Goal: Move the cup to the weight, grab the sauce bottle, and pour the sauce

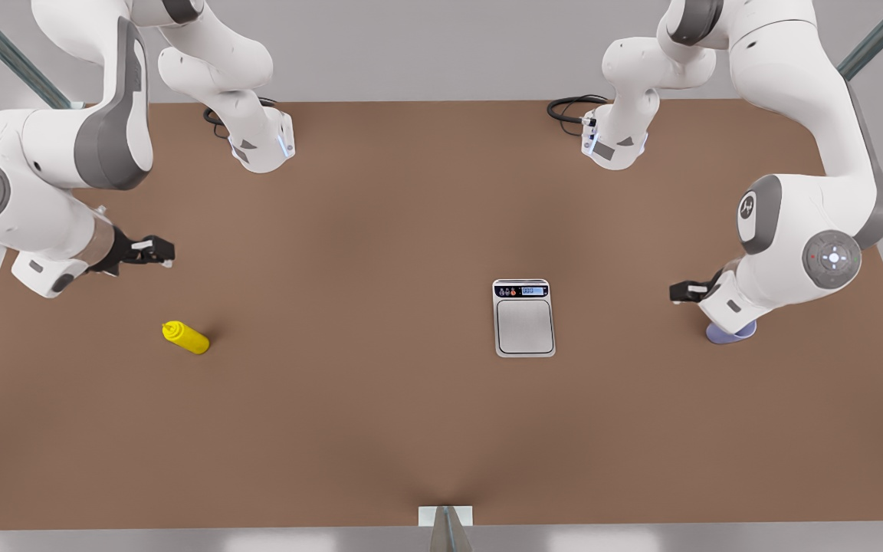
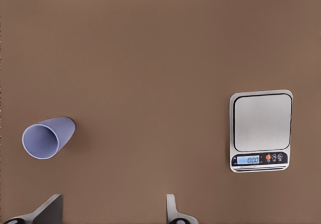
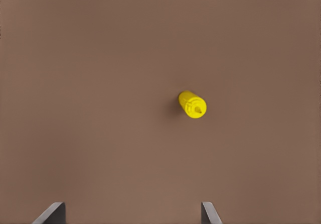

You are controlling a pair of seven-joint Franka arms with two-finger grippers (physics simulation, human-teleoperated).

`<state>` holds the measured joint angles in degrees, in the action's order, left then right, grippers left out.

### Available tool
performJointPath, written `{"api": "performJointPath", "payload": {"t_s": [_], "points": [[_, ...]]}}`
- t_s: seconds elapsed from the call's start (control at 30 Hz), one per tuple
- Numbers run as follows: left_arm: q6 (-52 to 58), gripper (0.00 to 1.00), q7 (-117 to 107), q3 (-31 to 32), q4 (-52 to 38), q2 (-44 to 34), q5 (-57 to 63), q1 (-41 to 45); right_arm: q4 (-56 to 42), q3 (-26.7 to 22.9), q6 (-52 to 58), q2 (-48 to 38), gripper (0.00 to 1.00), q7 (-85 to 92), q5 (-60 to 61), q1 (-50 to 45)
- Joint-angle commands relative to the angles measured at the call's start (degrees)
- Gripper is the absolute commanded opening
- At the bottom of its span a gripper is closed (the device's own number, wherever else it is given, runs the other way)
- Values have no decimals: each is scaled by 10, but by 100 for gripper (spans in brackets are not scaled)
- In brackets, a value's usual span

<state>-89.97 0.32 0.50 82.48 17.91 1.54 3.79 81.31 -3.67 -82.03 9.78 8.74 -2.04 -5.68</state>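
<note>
Table (image 1: 380, 429): brown, bears all items.

Left gripper (image 1: 688, 291): at the front view's 3 o'clock, fingers (image 2: 171, 206) spread wide, empty, near the cup.

Right gripper (image 1: 156, 251): at 9 o'clock, fingers (image 3: 209, 214) spread wide, empty, waiting above the sauce bottle.

Weight (image 1: 524, 318): right of centre, platform bare.

Sauce bottle (image 1: 185, 336): at 8 o'clock, untouched.

Cup (image 1: 731, 332): at 3 o'clock, well apart from the weight.

Step judged: first, not yet begun. Next: left gripper descends and closes on the cup.

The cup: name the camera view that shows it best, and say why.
The left wrist view: the cup stands whole on the table, its open mouth and wall plain. In the front view only a lavender sliver peeks from under the arm at the front view's right.
</note>
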Motion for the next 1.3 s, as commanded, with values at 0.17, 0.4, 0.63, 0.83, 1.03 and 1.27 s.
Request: {"api": "performJointPath", "payload": {"t_s": [0.17, 0.4, 0.63, 0.83, 1.03, 1.27], "points": [[-142, 100, 214, -84, 10, 49, -52, -78, 16, -2, -48, 91, 100, 305, 112, 139], [-311, 100, 300, -121, 130, 73, -53, -108, -25, -2, -58, 238, 100, 930, 307, 253], [-359, 100, 300, -122, 213, 76, -53, -119, -27, -1, -51, 346, 100, 1344, 483, 318], [-377, 100, 300, -126, 222, 114, -54, -127, -26, 0, -21, 361, 100, 1439, 526, 338], [-384, 40, 296, -126, 222, 136, -54, -131, -19, 7, 29, 390, 100, 1458, 527, 342], [-364, 21, 295, -115, 218, 131, -56, -128, -19, 12, 38, 416, 100, 1459, 536, 341]]}}
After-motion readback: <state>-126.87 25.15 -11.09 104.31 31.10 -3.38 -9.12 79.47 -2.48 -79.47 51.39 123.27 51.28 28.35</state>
